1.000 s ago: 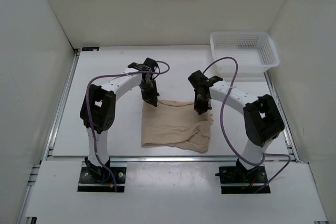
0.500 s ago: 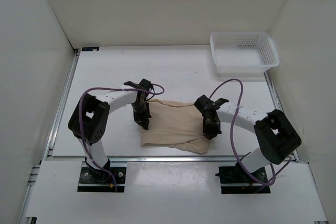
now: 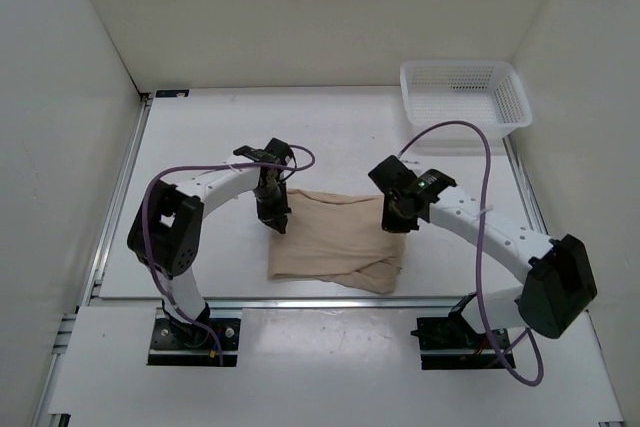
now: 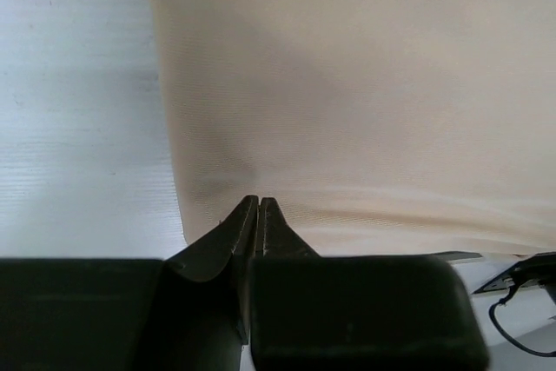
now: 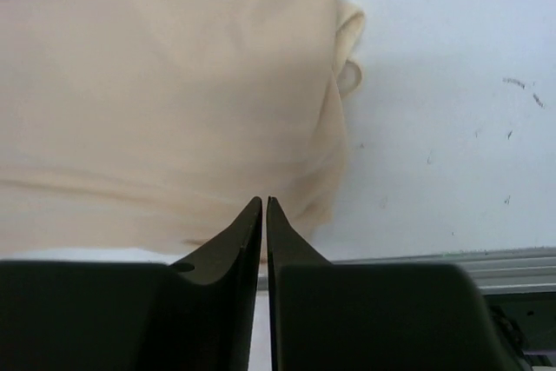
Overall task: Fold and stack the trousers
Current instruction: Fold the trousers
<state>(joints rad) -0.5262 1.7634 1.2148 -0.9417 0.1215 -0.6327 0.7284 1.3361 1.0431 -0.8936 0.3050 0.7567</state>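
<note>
The beige trousers [image 3: 335,244] lie folded into a flat, roughly square bundle on the white table, near its front edge. My left gripper [image 3: 274,223] is shut and points down at the bundle's left edge. In the left wrist view its tips [image 4: 259,202] are pressed together over the fabric [image 4: 365,84], with no cloth showing between them. My right gripper [image 3: 396,222] is shut at the bundle's right edge. In the right wrist view its tips [image 5: 264,202] are closed well above the fabric [image 5: 165,84], and a small fold sticks out at the cloth's right side.
A white mesh basket [image 3: 465,97] stands at the table's far right corner. White walls close in the left, back and right sides. A metal rail [image 5: 486,267] runs along the table's near edge, just beyond the trousers.
Both shut grippers slid from the bundle's far edge toward its near side, then moved back toward the middle. The right arm's elbow swung out to the right. The bundle's right edge lies flatter.
</note>
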